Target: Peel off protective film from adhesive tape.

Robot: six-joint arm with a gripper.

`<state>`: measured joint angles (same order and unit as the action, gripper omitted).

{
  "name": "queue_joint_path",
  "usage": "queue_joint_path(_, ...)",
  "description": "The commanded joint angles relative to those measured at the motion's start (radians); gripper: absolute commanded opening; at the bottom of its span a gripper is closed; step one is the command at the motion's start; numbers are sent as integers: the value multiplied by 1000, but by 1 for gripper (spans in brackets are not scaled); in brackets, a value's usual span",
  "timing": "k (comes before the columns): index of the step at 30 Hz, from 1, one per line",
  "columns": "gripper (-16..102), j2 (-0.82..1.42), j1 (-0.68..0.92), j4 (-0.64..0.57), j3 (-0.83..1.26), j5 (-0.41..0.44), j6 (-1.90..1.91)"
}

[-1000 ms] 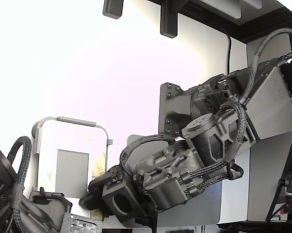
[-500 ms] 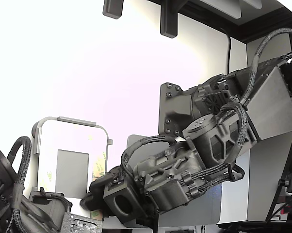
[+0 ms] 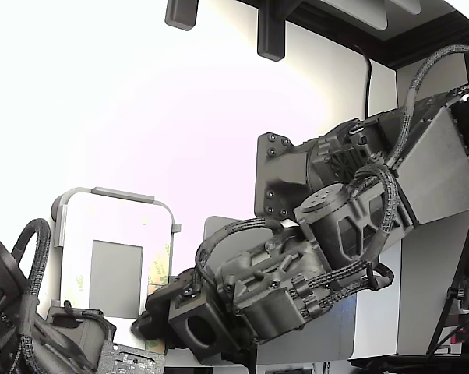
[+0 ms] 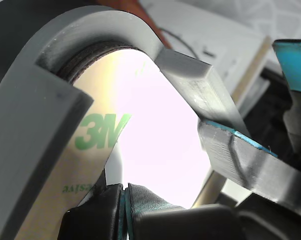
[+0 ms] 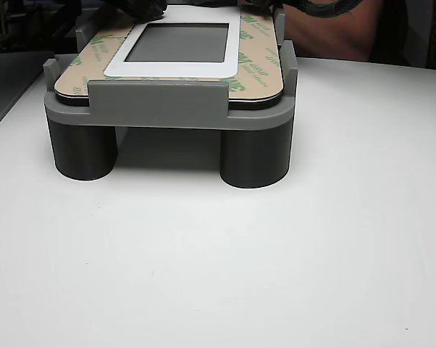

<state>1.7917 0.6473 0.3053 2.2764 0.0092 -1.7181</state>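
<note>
The protective film (image 5: 258, 58) is a pale yellow-green strip with green 3M print, lying around the rim of a white-framed panel (image 5: 174, 69). The panel rests in a grey fixture (image 5: 156, 109) on round legs. In the wrist view the film (image 4: 90, 135) curves along the fixture wall (image 4: 35, 115) and runs down to the left of my gripper (image 4: 124, 192) fingers, which are pressed together with no film seen between them. In the exterior view my gripper (image 3: 150, 319) sits low at the near right corner of the fixture (image 3: 63, 210), beside the film (image 3: 160, 269).
A second arm's cabled body (image 3: 24, 312) stands at the exterior view's lower left. A grey part with teal edging (image 4: 250, 160) juts in close beside the fixture. A person's forearm (image 5: 334, 29) rests behind the fixture on the white table (image 5: 218, 275).
In the exterior view my wrist and gripper have crept slightly down and to the right, still at the fixture's corner. The fixture and panel have not moved.
</note>
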Motion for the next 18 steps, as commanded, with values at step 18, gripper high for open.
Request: queue_joint_path(18, -10, -11, 15, 9, -58, -8, 0)
